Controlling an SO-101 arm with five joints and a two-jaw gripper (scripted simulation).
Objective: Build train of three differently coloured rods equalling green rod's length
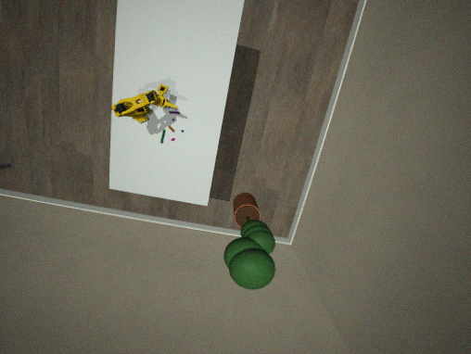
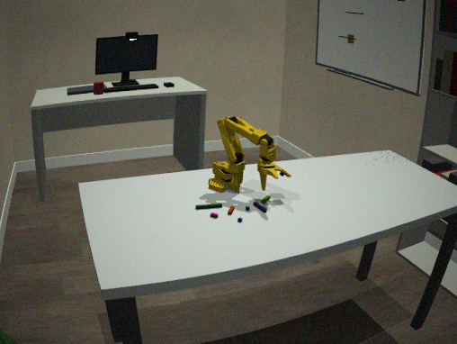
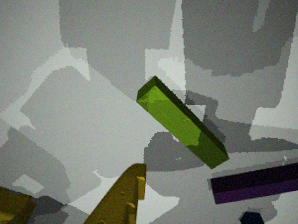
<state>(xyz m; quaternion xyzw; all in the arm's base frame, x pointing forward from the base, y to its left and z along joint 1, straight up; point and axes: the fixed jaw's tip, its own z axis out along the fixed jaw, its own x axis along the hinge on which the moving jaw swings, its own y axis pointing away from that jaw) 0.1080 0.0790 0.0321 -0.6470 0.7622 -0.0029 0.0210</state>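
Observation:
My gripper (image 2: 270, 177) is open and empty, hovering just above the lime rod (image 2: 265, 198). In the wrist view the lime rod (image 3: 181, 121) lies flat and slanted, with one yellow finger (image 3: 122, 197) below and left of it, apart from it. The purple rod (image 2: 259, 206) lies just in front of the lime one; it also shows in the wrist view (image 3: 254, 183). The green rod (image 2: 209, 206) lies to the left, with the orange rod (image 2: 230, 210), the magenta rod (image 2: 214, 215) and two small blue rods (image 2: 239, 220) (image 2: 247, 208) nearby.
The arm's base (image 2: 225, 177) stands behind the rods on the white table. In the overhead view the arm (image 1: 139, 104) sits over the rod cluster (image 1: 171, 130).

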